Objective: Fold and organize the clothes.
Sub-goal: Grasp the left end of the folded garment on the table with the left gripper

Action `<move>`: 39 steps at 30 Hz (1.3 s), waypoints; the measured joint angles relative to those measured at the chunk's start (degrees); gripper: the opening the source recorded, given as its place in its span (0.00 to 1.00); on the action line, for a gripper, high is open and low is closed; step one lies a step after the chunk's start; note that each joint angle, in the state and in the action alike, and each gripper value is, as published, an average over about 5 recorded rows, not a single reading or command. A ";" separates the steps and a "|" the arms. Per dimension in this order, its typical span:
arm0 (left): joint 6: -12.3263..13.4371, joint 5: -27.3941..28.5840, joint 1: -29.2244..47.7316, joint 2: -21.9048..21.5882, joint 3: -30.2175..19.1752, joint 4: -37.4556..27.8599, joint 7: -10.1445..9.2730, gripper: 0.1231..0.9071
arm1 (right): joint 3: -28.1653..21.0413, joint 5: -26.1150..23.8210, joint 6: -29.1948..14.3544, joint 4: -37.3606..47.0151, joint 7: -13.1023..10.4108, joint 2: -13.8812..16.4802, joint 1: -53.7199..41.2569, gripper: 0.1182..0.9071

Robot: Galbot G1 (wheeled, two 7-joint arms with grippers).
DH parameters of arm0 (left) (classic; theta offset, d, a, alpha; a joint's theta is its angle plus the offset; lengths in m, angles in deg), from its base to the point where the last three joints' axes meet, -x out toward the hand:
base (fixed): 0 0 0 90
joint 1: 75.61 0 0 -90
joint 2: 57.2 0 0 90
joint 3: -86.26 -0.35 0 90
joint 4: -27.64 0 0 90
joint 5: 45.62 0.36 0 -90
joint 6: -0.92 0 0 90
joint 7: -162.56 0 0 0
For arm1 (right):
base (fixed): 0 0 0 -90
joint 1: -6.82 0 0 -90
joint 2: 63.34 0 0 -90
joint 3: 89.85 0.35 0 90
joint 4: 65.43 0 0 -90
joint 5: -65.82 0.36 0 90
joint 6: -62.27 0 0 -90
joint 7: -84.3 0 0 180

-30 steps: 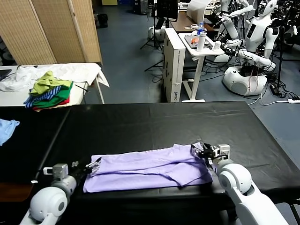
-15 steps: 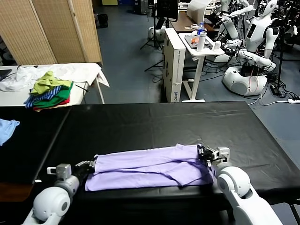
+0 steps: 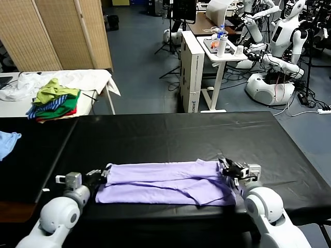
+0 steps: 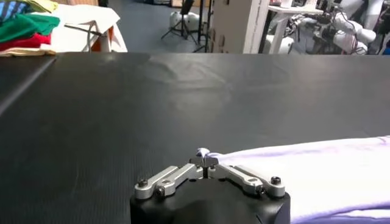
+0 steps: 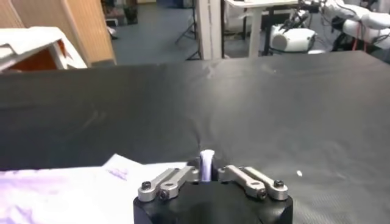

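Observation:
The pale lavender T-shirt (image 3: 165, 182) lies folded in a long band across the near part of the black table (image 3: 170, 134). My left gripper (image 3: 101, 174) is opening at the shirt's left end; a pinch of fabric shows between its jaws in the left wrist view (image 4: 203, 157), with the shirt (image 4: 317, 170) spreading off to one side. My right gripper (image 3: 227, 167) is opening at the shirt's right end; a fold of lavender cloth stands between its jaws in the right wrist view (image 5: 207, 165), and the shirt (image 5: 73, 195) lies beside it.
A heap of green, striped and red garments (image 3: 54, 101) lies on a white-covered side table at the back left. A small light blue cloth (image 3: 8, 142) lies at the far left. A white cart (image 3: 220, 51) and other robots (image 3: 282, 46) stand beyond the table.
Both grippers have moved slightly right and away from the near edge, carrying the shirt ends. The shirt has shifted with them and lies flatter and more stretched.

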 joint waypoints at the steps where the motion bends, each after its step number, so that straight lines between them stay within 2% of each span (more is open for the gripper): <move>1: 0.01 -0.01 -0.58 0.11 0.46 0.55 -0.01 0.79 | 0.46 0.25 -0.07 -0.56 0.20 0.63 0.47 0.99; 3: 0.06 0.14 -1.80 0.52 1.42 1.65 0.01 0.92 | 1.49 0.62 -0.18 -1.56 0.66 1.75 1.46 1.00; 5: 0.19 0.56 -3.06 1.15 2.30 2.54 0.13 0.98 | 2.61 0.89 -0.27 -2.52 1.06 2.63 2.55 1.00; 18: 1.86 4.07 -7.23 5.77 3.92 2.93 1.24 0.99 | 7.45 1.43 -0.40 -6.61 1.95 4.44 7.08 1.00; 21: 2.28 4.85 -7.90 6.70 3.92 2.85 1.47 0.91 | 7.66 1.43 -0.40 -6.76 1.93 4.46 7.23 1.00; 26: 3.18 5.79 -9.15 8.23 3.96 2.85 1.74 0.71 | 7.72 1.40 -0.40 -6.76 1.84 4.47 7.18 1.00; 31: 3.78 5.96 -9.92 9.77 4.00 3.12 2.02 0.62 | 7.56 1.38 -0.37 -6.42 1.83 4.46 6.62 1.00; 33: 3.75 5.86 -9.96 10.36 3.94 3.30 2.03 0.53 | 7.34 1.37 -0.31 -6.31 1.83 4.44 6.28 1.00; 35: 3.40 5.07 -9.91 10.98 3.81 3.52 1.89 0.40 | 7.08 1.35 -0.26 -6.29 1.83 4.39 6.00 1.00; 39: 2.20 1.55 -9.64 12.07 3.61 3.75 1.13 0.20 | 6.91 1.25 -0.25 -6.36 1.82 4.23 5.92 1.00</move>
